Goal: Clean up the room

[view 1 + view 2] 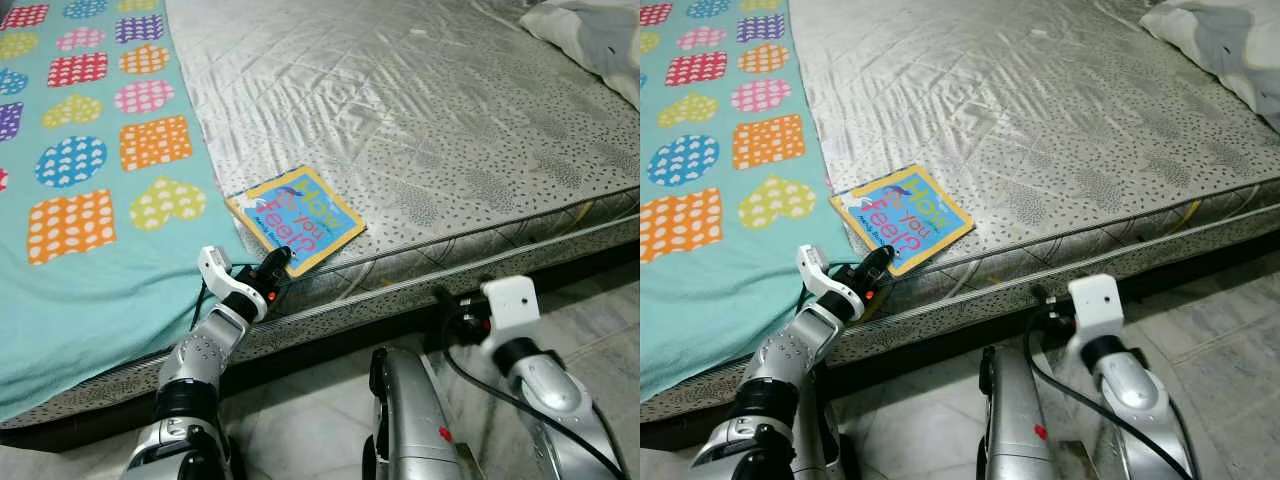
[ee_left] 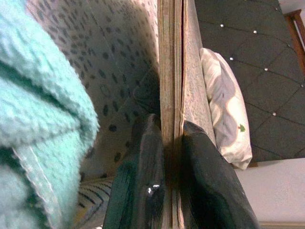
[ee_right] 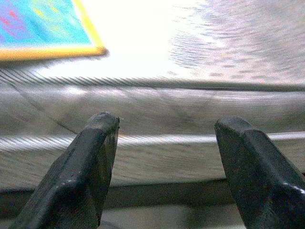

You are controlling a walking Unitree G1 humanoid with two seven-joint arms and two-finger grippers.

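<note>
Cardboard pages show edge-on between the two black fingers [image 2: 143,186] of the left claw [image 1: 275,268], which is closed on the near corner of a children's book [image 1: 297,218]. The book is held just off the bed [image 1: 430,130] by that claw, at the mattress edge, its yellow border and blue cover facing up.

It looks like a thick board book: stiff, light, not fragile, with a glossy cover that could slip. Held only by a corner, it will probably droop or twist as it is carried, so a deeper bite along the near edge, or toward the spine, would likely be steadier. The silvery quilted sheet is smooth, so the book should slide easily if it touches down.

Just to the left of the claw hangs a turquoise blanket [image 1: 90,170] with coloured patches; its fuzzy edge sits right beside the fingers in the left wrist view and could catch as the arm pulls back. Far beyond the claw, at the head end of the bed, lies a white pillow [image 1: 590,35]. Below the claw run the mattress side and the dark bed frame, which the book must clear.

The right claw [image 3: 162,167] hangs open, low in front of the mattress side, well to the right of the book and holding nothing.
</note>
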